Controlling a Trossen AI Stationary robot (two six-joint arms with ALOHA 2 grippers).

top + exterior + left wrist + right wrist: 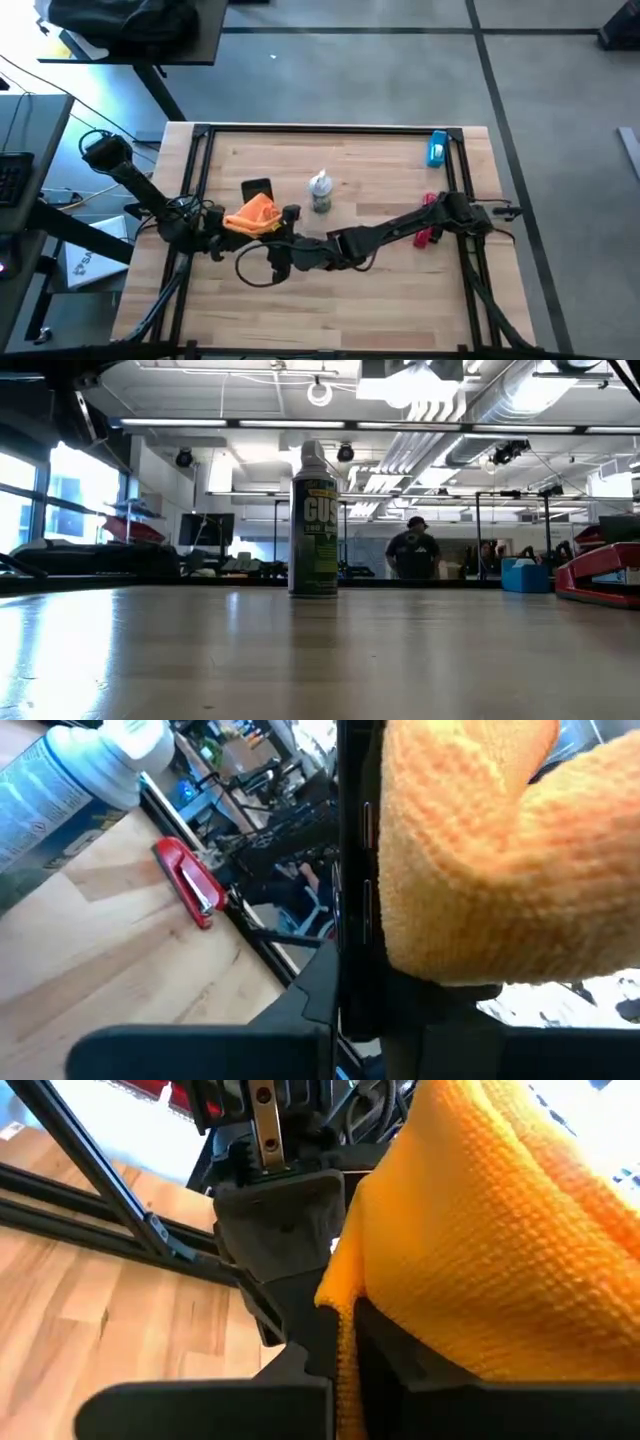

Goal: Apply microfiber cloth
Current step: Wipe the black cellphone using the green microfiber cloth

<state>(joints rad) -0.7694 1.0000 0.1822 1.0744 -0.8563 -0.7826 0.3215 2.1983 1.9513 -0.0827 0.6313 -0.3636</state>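
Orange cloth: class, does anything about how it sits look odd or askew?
Yes. The microfiber cloth is bunched in a crumpled heap, not spread flat, partly overlapping the black phone. Both the left pincer and right pincer crowd against it.

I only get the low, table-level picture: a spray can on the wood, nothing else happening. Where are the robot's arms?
Observer: Both meet left of the table's middle, at the microfiber cloth, out of your view.
Operator: Who holds the cloth?
Observer: The right gripper is shut on it, the left gripper on a black phone; the right wrist view shows orange fabric between the fingers.
Operator: Anything under it?
Observer: The black phone is just behind the cloth, left of your spray can.
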